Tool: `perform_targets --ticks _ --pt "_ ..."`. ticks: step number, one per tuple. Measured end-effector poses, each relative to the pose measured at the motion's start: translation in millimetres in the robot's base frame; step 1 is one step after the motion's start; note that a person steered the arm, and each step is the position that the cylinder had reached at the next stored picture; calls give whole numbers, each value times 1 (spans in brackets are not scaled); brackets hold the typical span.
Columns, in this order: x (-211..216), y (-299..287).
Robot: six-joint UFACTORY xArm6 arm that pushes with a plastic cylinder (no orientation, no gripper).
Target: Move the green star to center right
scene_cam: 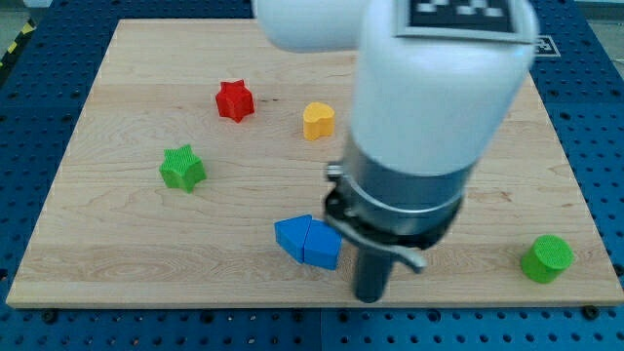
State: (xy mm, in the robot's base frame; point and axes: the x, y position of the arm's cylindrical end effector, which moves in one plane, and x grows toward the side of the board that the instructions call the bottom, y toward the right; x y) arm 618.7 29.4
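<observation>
We carry no jaws here, only a straight dark rod, so there is nothing to open or close and nothing is held. Our arm's white and grey body fills the view's upper middle and right, and the rod drops out of it near the view's bottom edge. My tip [371,295] sits low on the wooden board [117,263], just to the view's right of two blue blocks side by side, a triangular one and a chunky angular one whose exact shape we cannot make out. My tip touches neither blue block; there is a clear gap.

The green star [182,168] lies on the view's left side of the board, about mid-height, well apart from my tip and with the blue blocks lying between the two. The red star [234,100] sits above and to the view's right of the green star, near the view's top. The yellow block [318,121], roughly heart-shaped, lies to the view's right of the red star, close beside our arm's body. A green cylinder [546,258] stands near the board's lower right corner.
</observation>
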Motion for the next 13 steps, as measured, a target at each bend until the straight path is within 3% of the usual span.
perform_targets --ticks 1,2,3,4,7,9,10,12,13 --pt "0 -114" --pt "-31 -228" --pt "-102 -259" --pt "-124 -258" --pt "-154 -167" --pt "-165 -40" --pt "-184 31" --pt "-255 87" --pt "-261 145"
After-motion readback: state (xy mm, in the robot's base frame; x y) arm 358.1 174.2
